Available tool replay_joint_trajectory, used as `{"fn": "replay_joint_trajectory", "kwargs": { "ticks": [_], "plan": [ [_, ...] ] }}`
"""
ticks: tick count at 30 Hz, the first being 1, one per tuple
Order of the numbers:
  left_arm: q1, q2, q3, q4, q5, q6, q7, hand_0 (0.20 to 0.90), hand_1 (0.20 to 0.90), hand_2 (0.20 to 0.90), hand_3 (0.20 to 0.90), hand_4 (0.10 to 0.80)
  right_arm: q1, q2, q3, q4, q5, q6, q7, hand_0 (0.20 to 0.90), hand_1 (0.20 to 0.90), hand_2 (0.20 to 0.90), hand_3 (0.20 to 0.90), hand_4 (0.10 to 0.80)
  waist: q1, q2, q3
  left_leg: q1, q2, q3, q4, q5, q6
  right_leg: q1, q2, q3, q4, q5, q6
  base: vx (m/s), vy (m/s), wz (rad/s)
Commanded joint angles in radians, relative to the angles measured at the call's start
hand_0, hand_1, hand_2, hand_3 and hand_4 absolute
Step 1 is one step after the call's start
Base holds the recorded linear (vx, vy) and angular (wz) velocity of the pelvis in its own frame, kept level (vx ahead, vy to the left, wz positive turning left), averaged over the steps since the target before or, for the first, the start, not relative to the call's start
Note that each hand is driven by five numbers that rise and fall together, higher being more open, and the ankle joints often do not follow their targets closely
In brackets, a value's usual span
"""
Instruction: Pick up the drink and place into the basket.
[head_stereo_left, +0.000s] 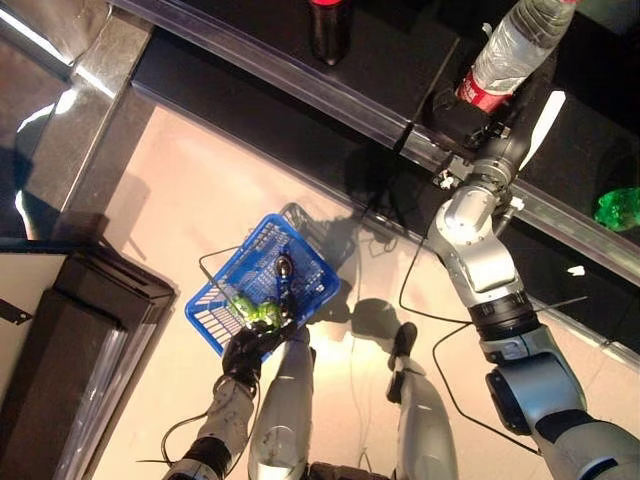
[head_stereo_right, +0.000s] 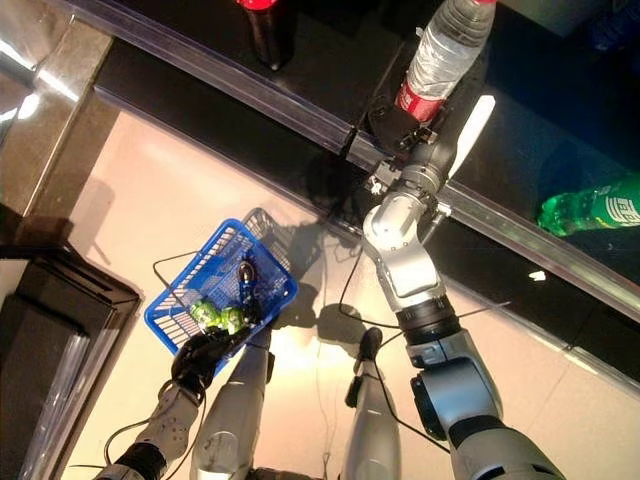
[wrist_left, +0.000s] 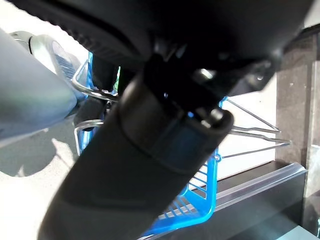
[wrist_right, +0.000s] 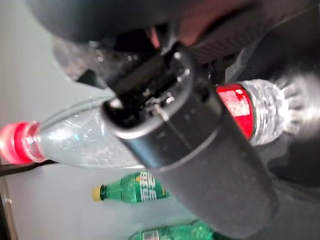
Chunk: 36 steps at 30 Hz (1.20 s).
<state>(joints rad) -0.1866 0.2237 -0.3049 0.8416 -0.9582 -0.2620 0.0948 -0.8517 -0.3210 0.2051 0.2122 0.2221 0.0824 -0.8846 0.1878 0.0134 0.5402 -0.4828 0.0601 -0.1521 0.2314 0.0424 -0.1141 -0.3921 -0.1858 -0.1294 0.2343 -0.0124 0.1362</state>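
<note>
A clear water bottle (head_stereo_left: 510, 45) with a red label and red cap (wrist_right: 15, 142) stands over the black counter at the back right. My right hand (head_stereo_left: 470, 120) is open at its lower part, with the thumb (wrist_right: 200, 150) across the bottle in the right wrist view. My left hand (head_stereo_left: 250, 350) hangs low at the front and is shut on the wire handle (wrist_left: 95, 92) of a blue basket (head_stereo_left: 215, 310). A green bottle (head_stereo_left: 258, 312) and a dark item lie in the basket.
A dark cola bottle (head_stereo_left: 330, 30) stands on the counter at the back centre. Green bottles (head_stereo_right: 590, 208) lie on the counter to the right. A metal rail (head_stereo_left: 300, 85) edges the counter. A black cabinet (head_stereo_left: 70, 330) stands at the left.
</note>
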Motion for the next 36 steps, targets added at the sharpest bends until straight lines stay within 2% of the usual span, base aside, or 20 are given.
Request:
{"fn": "replay_joint_trajectory", "kwargs": {
  "ticks": [1, 8, 9, 10, 11, 24, 36],
  "plan": [
    [0.078, 0.043, -0.032, -0.145, 0.006, -0.060, -0.037, 0.300, 0.300, 0.300, 0.200, 0.100, -0.129, -0.109, -0.003, -0.116, -0.034, -0.071, 0.041, 0.900, 0.900, 0.900, 0.900, 0.800, 0.028, -0.008, -0.020, -0.001, -0.025, -0.065, -0.005, 0.021, 0.090, -0.009, -0.030, 0.009, 0.068, 0.031, -0.052, 0.015, -0.005, 0.06],
    [0.081, 0.052, -0.032, -0.150, 0.004, -0.059, -0.038, 0.300, 0.300, 0.300, 0.200, 0.100, -0.152, -0.130, -0.013, -0.106, -0.016, -0.062, -0.015, 0.900, 0.900, 0.900, 0.900, 0.800, 0.031, -0.013, -0.020, -0.008, -0.028, -0.065, 0.002, 0.017, 0.092, -0.018, -0.028, 0.005, 0.077, 0.029, -0.051, 0.005, -0.003, 0.01],
    [0.081, 0.054, -0.033, -0.152, 0.002, -0.059, -0.037, 0.300, 0.300, 0.300, 0.200, 0.100, -0.155, -0.133, -0.016, -0.098, -0.012, -0.059, -0.030, 0.789, 0.789, 0.789, 0.771, 0.671, 0.031, -0.013, -0.020, -0.010, -0.029, -0.065, 0.004, 0.016, 0.092, -0.020, -0.027, 0.005, 0.079, 0.028, -0.051, 0.000, 0.000, 0.00],
    [0.080, 0.057, -0.033, -0.153, -0.001, -0.057, -0.037, 0.300, 0.300, 0.300, 0.200, 0.100, -0.161, -0.139, -0.022, -0.081, -0.010, -0.059, -0.050, 0.326, 0.326, 0.326, 0.230, 0.130, 0.031, -0.014, -0.020, -0.012, -0.029, -0.065, 0.006, 0.015, 0.093, -0.021, -0.027, 0.005, 0.080, 0.028, -0.051, 0.000, 0.000, 0.00],
    [0.079, 0.060, -0.034, -0.153, -0.004, -0.057, -0.039, 0.300, 0.300, 0.300, 0.200, 0.100, -0.167, -0.146, -0.025, -0.067, -0.010, -0.056, -0.063, 0.300, 0.300, 0.300, 0.200, 0.100, 0.031, -0.014, -0.020, -0.013, -0.029, -0.064, 0.006, 0.015, 0.093, -0.022, -0.026, 0.005, 0.080, 0.028, -0.051, 0.000, 0.000, 0.00],
    [0.070, 0.085, -0.032, -0.157, -0.024, -0.046, -0.057, 0.300, 0.300, 0.300, 0.200, 0.100, -0.243, -0.220, -0.008, 0.122, 0.067, -0.052, -0.092, 0.300, 0.300, 0.300, 0.200, 0.100, 0.046, -0.019, -0.020, -0.026, -0.039, -0.071, 0.009, 0.012, 0.099, -0.030, -0.024, -0.005, 0.082, 0.028, -0.052, 0.000, 0.000, 0.00],
    [0.064, 0.096, -0.037, -0.160, -0.033, -0.050, -0.063, 0.300, 0.300, 0.300, 0.200, 0.100, -0.267, -0.233, 0.016, 0.206, 0.086, -0.095, -0.066, 0.300, 0.300, 0.300, 0.200, 0.100, 0.055, -0.023, -0.020, -0.027, -0.041, -0.071, 0.006, 0.012, 0.099, -0.029, -0.023, -0.016, 0.082, 0.028, -0.051, -0.012, 0.000, 0.04]
  ]
}}
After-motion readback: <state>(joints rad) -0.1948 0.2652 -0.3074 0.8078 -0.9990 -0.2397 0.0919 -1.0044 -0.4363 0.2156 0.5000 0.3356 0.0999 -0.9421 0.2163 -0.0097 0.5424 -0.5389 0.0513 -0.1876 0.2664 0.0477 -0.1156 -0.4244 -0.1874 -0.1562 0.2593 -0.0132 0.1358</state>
